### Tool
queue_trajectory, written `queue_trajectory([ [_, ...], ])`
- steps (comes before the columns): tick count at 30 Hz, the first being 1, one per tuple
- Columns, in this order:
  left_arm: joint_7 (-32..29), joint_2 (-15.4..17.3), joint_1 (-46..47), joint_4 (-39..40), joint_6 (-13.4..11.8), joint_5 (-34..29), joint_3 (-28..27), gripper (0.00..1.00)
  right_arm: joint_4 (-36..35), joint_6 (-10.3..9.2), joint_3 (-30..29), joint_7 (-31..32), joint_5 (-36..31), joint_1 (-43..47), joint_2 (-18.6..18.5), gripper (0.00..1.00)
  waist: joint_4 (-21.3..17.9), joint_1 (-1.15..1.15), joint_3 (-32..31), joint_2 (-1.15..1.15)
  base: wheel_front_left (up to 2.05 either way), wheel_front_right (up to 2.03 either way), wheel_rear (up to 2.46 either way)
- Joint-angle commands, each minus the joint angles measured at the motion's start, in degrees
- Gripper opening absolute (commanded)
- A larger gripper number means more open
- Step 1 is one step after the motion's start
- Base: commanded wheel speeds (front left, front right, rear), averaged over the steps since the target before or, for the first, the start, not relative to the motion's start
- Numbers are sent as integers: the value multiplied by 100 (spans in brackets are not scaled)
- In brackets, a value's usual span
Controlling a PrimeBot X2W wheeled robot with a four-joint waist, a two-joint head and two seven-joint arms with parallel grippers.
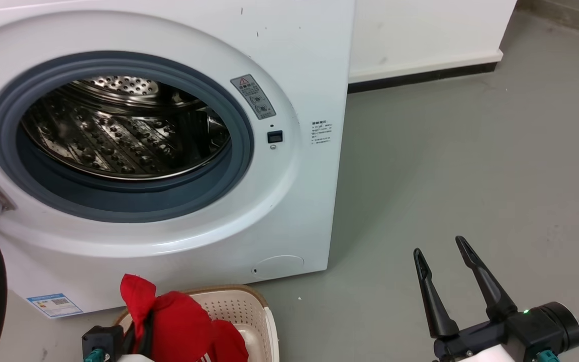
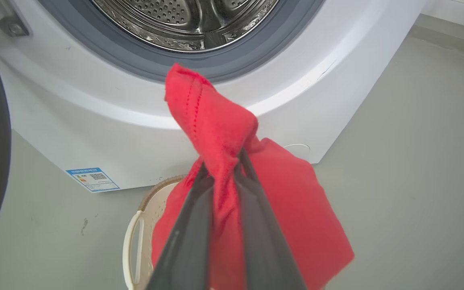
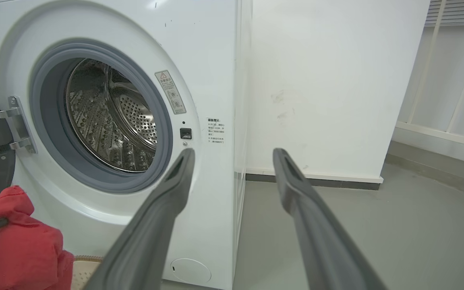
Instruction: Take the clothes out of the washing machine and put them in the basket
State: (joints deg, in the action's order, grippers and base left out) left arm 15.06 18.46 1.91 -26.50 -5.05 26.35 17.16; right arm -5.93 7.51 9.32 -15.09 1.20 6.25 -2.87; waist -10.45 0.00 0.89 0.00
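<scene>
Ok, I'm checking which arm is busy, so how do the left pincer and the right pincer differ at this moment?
The left pincer is shut on the red clothes; the right pincer is open and holds nothing. The left pincer is over the basket, while the right pincer is over the floor, to the right of the washing machine. Both are long, dark and outside the drum.

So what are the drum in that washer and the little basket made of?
The drum looks like polished steel: shiny, mirror-like, with punched holes. The basket seems matte cream plastic with perforated walls; its brown rim looks woven, though it may be moulded.
</scene>
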Motion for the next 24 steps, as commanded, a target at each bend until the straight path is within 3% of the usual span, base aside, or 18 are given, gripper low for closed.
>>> queue_trajectory([
  [1, 17, -30, 129, -93, 36, -38, -34, 0, -20, -4, 13, -11, 16, -83, -1, 100, -60, 0, 89, 0, 0, 0, 0],
  [13, 16, -149, 1090, -1260, 389, -151, -149, 0, -189, -4, 93, -11, 151, -761, 0, 100, -326, 0, 1322, 0, 0, 0, 0],
  [24, 16, -65, 2053, -2510, 644, -365, -102, 0, -366, -4, 101, -11, 282, -1479, 1, 100, -586, 0, 2468, 0, 0, 0, 0],
])
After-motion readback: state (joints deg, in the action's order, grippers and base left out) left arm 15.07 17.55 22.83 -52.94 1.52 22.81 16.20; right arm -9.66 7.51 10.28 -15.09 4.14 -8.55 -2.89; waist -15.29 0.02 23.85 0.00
